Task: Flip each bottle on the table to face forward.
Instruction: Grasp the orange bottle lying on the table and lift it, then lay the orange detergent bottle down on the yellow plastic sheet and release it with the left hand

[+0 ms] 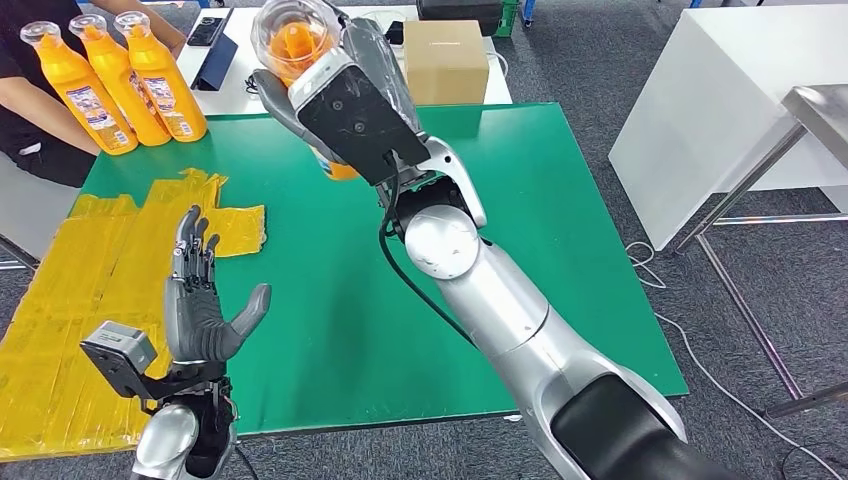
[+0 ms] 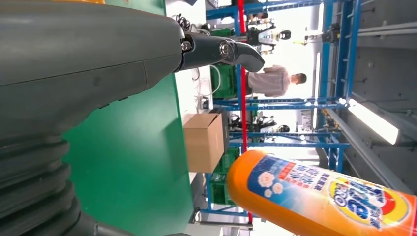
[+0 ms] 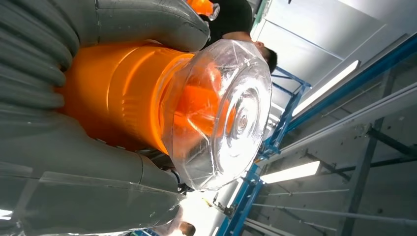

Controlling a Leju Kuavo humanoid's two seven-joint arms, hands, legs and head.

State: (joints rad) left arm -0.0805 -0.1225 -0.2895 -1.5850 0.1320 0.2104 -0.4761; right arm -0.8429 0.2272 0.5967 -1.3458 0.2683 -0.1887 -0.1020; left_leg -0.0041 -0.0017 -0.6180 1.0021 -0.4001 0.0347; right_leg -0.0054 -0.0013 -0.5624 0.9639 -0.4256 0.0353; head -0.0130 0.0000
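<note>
The right arm reached up and away from the body, stretched long across the green table, its wrist lifted high toward twelve o'clock. The right hand was wrapped around an orange bottle, raised clear off the tabletop, clear cap tipped back toward the robot's head. Up close, the thick grey thumb pressed one side of the bottle's neck and the fingers cradled the other, so that grasp looked firm.

Down at seven o'clock the left hand stood upright over the table's near edge, palm turned inward, fingers straight and spread, thumb out to the side, grasping nothing. It hovered beside the yellow sheets covering the table's left part.

Over at ten o'clock, three more orange bottles stood upright in a tight row at the far left corner, labels showing, with a person just behind them. A cardboard box sat beyond the table's far edge at about one o'clock.
</note>
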